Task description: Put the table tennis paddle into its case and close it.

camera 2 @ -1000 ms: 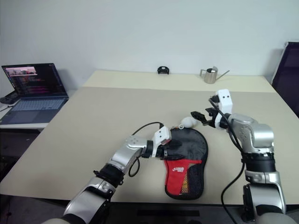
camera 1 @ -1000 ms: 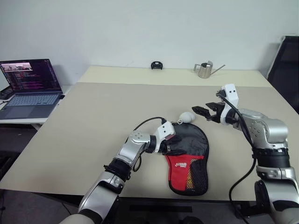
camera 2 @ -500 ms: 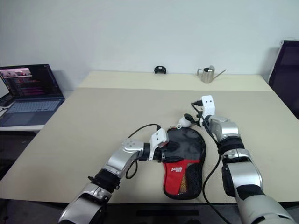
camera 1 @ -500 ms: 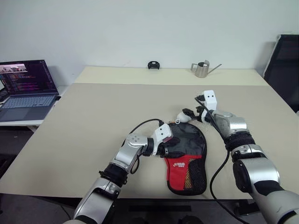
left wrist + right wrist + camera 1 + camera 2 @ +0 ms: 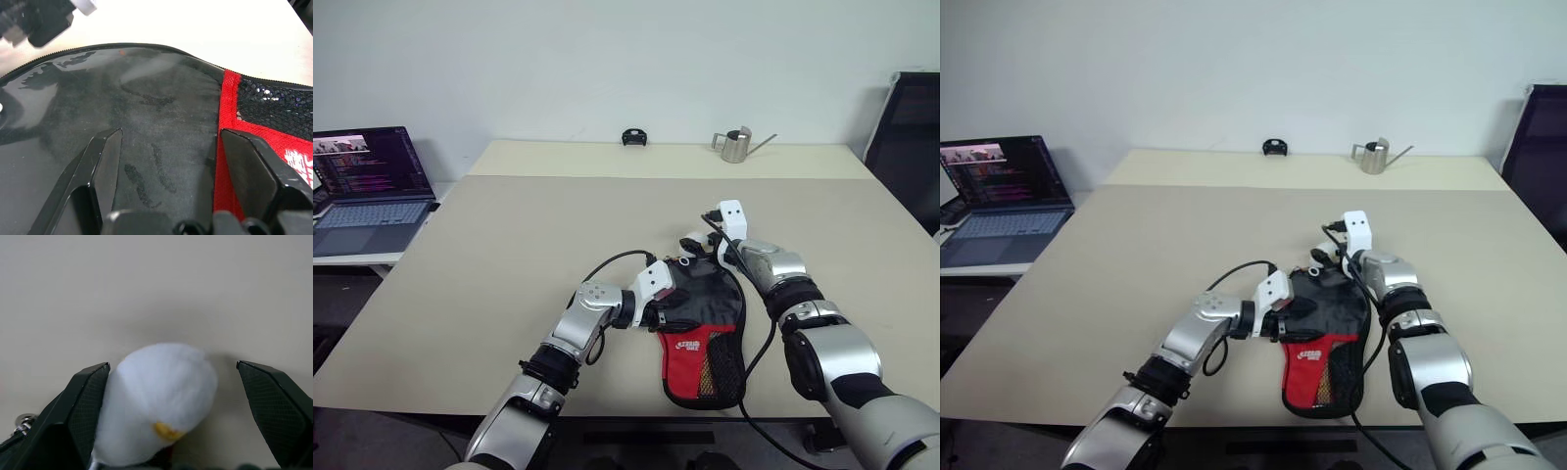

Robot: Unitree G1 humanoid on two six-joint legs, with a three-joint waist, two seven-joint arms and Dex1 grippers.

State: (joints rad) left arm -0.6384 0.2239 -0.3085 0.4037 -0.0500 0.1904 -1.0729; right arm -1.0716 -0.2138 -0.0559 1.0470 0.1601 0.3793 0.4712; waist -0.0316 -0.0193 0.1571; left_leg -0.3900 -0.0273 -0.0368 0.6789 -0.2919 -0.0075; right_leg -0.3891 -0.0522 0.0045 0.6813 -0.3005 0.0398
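Observation:
The case (image 5: 703, 345) lies flat on the table, black with a red panel and a mesh pocket, its round end pointing away from me. My left gripper (image 5: 677, 308) rests on the case's left side; in the left wrist view its fingers (image 5: 98, 176) are spread open over the black face (image 5: 161, 103), pinching nothing. At the case's far end, my right gripper (image 5: 693, 247) stands open around the white ball charm (image 5: 166, 391). The ball sits against one finger with a gap to the other. The table tennis paddle is hidden from view.
A laptop (image 5: 372, 186) stands open on a side desk at the far left. A metal watering can (image 5: 736, 145) and a small black object (image 5: 632, 136) sit at the table's back edge. A black chair (image 5: 906, 127) stands at the right.
My right gripper has come down and to the left, from above the table beside the case to the white ball charm. The left gripper has stayed on the case.

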